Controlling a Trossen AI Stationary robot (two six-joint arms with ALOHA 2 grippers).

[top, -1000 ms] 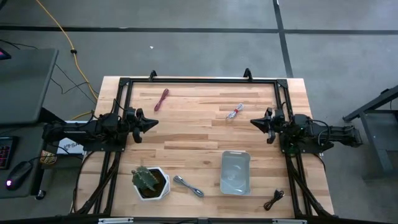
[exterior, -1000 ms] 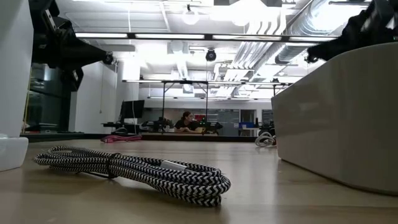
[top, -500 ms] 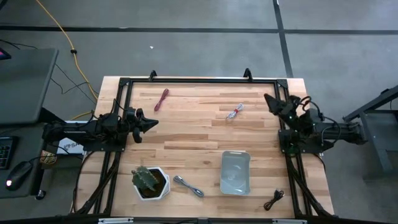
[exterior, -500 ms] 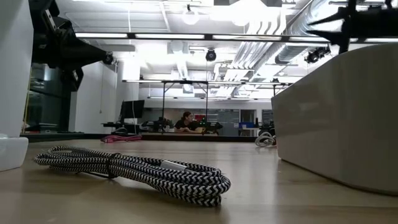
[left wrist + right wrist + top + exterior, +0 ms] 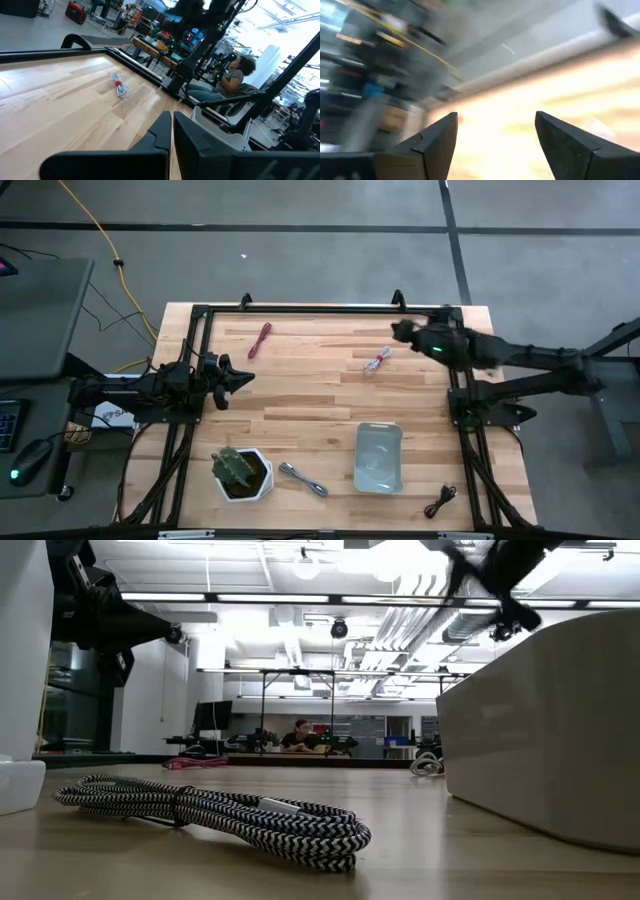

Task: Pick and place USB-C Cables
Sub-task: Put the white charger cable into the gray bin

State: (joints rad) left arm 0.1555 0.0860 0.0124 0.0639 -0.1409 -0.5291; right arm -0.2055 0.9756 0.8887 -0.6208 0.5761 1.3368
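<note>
Four USB-C cables lie on the wooden table: a maroon one (image 5: 260, 340) at the far left, a whitish one with red (image 5: 377, 360) at the far right, a silver-grey braided one (image 5: 303, 478) near the front, and a black one (image 5: 440, 501) at the front right corner. My right gripper (image 5: 397, 330) is blurred in motion, above the table just beyond the whitish cable. Its fingers are wide open (image 5: 495, 140) and hold nothing. My left gripper (image 5: 245, 378) waits at the left side, shut (image 5: 171, 135) and empty.
A pale grey tray (image 5: 379, 457) stands right of centre near the front, its wall (image 5: 540, 730) large in the low view. A white pot with a green plant (image 5: 242, 473) stands at the front left. A black frame (image 5: 320, 308) runs around the table's edges.
My right gripper has swung up from its rest at the table's right side. It has moved toward the far edge and leftward, toward the whitish cable, and has opened. No cable has moved.
</note>
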